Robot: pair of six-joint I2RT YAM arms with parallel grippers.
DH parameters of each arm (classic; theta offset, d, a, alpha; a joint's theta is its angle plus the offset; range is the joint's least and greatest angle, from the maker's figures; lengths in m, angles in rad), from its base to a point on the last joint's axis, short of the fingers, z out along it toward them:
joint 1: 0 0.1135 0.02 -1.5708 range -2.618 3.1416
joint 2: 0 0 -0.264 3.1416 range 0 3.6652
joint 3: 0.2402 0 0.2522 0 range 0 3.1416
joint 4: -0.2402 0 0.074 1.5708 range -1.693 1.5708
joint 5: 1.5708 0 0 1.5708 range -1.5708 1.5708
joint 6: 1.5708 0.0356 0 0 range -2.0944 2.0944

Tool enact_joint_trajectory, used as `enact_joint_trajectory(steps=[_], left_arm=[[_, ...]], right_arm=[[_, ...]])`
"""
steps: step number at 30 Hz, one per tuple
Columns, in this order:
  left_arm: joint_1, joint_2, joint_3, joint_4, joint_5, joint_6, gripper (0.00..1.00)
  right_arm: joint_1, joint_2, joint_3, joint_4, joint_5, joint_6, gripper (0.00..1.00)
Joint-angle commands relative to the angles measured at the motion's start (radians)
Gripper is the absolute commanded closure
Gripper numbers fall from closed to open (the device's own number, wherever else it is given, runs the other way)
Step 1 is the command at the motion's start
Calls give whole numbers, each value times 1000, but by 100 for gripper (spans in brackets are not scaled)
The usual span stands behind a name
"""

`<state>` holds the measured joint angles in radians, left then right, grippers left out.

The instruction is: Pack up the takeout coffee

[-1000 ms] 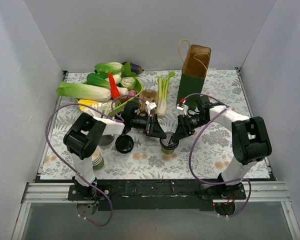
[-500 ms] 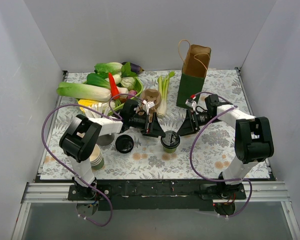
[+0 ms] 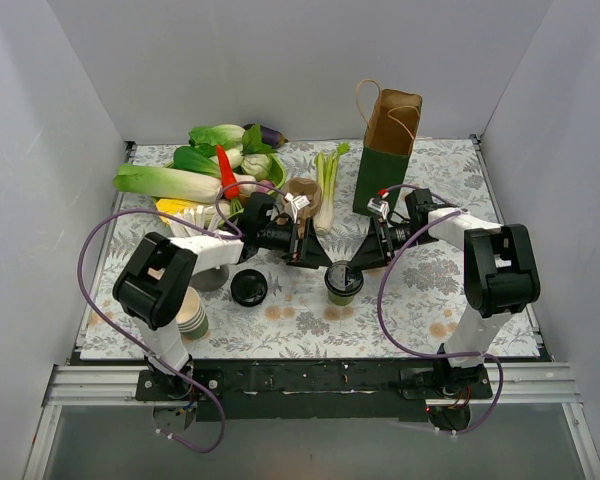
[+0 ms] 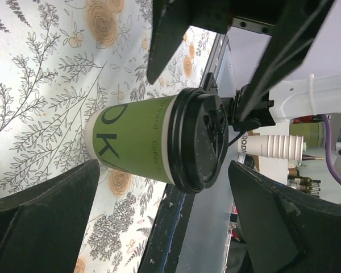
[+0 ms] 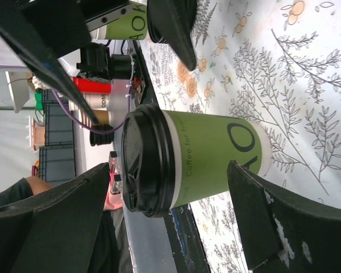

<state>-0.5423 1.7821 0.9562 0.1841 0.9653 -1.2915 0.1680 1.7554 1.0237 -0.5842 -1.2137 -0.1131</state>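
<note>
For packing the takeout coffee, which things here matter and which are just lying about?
Job: lidded green coffee cup; paper bag, the likely destination.
Lying about: loose black lid; stack of cups; pile of vegetables; leeks.

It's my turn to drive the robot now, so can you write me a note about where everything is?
Left tool: open, empty, beside the takeout coffee.
Right tool: open, empty, on its other side.
The coffee stands upright on the table between them, black lid on.
Paper bag: standing open behind.
Done: lid fitted.
Left: lift the coffee into the bag.
</note>
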Motion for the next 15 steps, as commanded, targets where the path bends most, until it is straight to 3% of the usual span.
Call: enact_joint_trajectory(steps=[1,6,11,15], left_arm=[[5,-96,15,-55,27,12,2],[13,-89,-1,-89,128,87,9],[12,-6,61,-150,246,156,17],[4,36,148,-250,262,263,19]], right_arm=[[-1,15,44,27,0,21,11],[-4,-57,-14,41,-84,24,10],[-5,-161,-167,75,-52,84,10],[-21,-206,-179,41,-38,46,10]])
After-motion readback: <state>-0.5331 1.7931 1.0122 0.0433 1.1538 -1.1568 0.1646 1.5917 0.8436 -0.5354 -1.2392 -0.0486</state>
